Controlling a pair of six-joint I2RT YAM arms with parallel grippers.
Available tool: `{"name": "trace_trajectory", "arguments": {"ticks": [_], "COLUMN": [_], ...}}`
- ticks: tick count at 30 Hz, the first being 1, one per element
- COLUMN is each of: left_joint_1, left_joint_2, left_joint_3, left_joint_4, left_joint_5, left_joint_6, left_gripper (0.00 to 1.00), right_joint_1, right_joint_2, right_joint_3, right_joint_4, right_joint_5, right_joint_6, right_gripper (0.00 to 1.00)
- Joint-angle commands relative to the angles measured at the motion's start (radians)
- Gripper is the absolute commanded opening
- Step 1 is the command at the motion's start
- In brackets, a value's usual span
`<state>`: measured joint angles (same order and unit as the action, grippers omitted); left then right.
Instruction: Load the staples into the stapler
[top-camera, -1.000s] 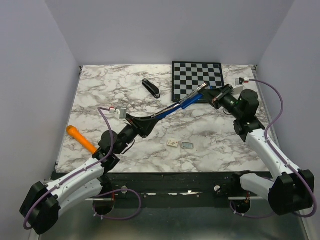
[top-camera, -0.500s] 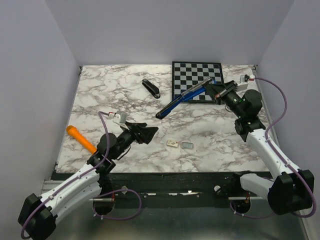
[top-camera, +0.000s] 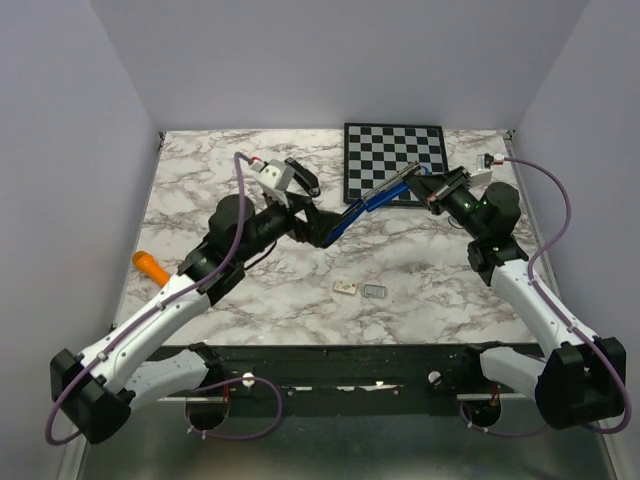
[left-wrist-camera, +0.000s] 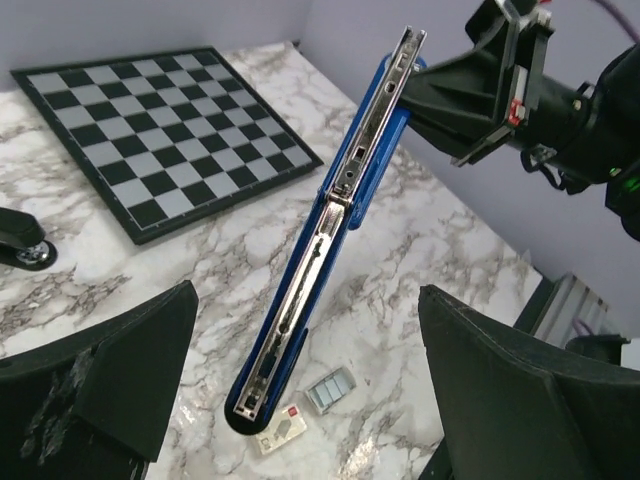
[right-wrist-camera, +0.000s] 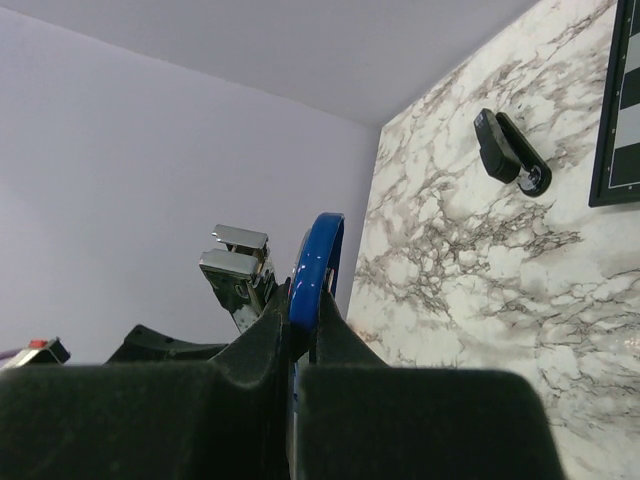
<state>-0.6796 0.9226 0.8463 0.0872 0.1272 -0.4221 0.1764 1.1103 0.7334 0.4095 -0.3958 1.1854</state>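
My right gripper is shut on one end of the blue stapler and holds it above the table, opened out flat. The metal staple channel faces up in the left wrist view, running down the stapler. In the right wrist view the blue stapler is pinched between the right gripper. My left gripper stands wide open by the stapler's free end without touching it; in its own view the left gripper frames that end. The staples lie on the marble below, the staples beside a tiny white box.
A chessboard lies at the back right. A black stapler sits behind the left wrist, also seen as the black stapler. An orange object lies at the left. The white box is near the front centre.
The left gripper let go of the stapler's lower end, opened wide, drew back, then swung up and back beside that end. The right gripper kept hold of the stapler, shifting slightly.
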Motion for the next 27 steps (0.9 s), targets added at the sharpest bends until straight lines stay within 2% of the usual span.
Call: {"name": "trace_trajectory", "arguments": {"ticks": [1, 6, 9, 10, 13, 19, 27], "left_joint_1": [0.005, 0.005, 0.006, 0.005, 0.005, 0.005, 0.005], "left_joint_2": [0.18, 0.312, 0.389, 0.424, 0.49, 0.577, 0.656], "left_joint_3": [0.166, 0.334, 0.387, 0.422, 0.485, 0.557, 0.628], "left_joint_4": [-0.138, -0.205, -0.231, -0.239, -0.273, -0.313, -0.36], "left_joint_5": [0.185, 0.267, 0.324, 0.336, 0.379, 0.376, 0.439], "left_joint_6": [0.1, 0.176, 0.2, 0.206, 0.215, 0.258, 0.293], "left_gripper": [0.99, 0.93, 0.87, 0.8, 0.73, 0.65, 0.55], "right_joint_1": [-0.002, -0.002, -0.003, -0.002, -0.003, -0.003, -0.003], "right_joint_2": [-0.013, -0.018, -0.021, -0.023, -0.026, -0.03, -0.029], "right_joint_3": [0.003, -0.006, -0.014, -0.015, -0.022, -0.031, -0.042], "right_joint_4": [0.063, 0.051, 0.051, 0.049, 0.051, 0.057, 0.071], "right_joint_5": [-0.028, -0.043, -0.052, -0.055, -0.057, -0.069, -0.081], "right_joint_6": [0.002, -0.004, -0.006, -0.006, -0.009, -0.006, 0.003], "right_gripper": [0.01, 0.01, 0.01, 0.01, 0.01, 0.01, 0.01]}}
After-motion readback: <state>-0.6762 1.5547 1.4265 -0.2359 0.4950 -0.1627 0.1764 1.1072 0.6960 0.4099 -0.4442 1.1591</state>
